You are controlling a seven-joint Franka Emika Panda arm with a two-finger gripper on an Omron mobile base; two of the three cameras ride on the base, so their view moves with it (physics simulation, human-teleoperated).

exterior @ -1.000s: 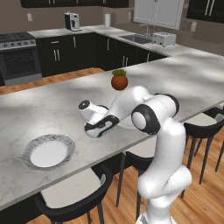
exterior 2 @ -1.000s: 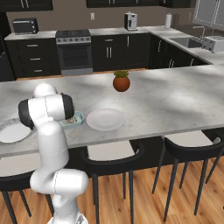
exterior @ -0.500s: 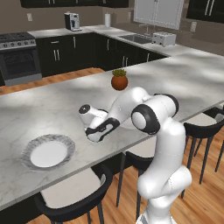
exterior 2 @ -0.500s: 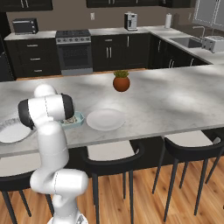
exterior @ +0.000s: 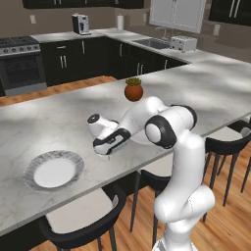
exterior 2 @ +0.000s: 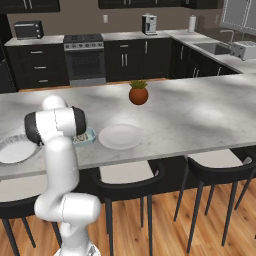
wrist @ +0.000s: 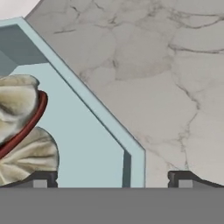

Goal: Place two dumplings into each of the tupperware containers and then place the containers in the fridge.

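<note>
Two dumplings (wrist: 19, 140) in tupperware container (wrist: 87, 131), gripper (wrist: 111, 179) low over it — jaws wide.

Even rendered light, soft dappled shadows, coarse close-up.

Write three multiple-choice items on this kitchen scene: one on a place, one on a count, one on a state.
1. Where does the light-blue container sit?
A. on the island counter
B. on the stove
C. on a stool

2. How many round plates lie on the counter?
A. one
B. two
C. four

3. How does the gripper stand?
A. shut on a plate
B. open
C. shut on the plant pot

Key: 1 A, it rests on the marble beside a white plate; 2 B, another plate lies further left; 3 B, its tips stand wide apart, holding nothing.
</note>
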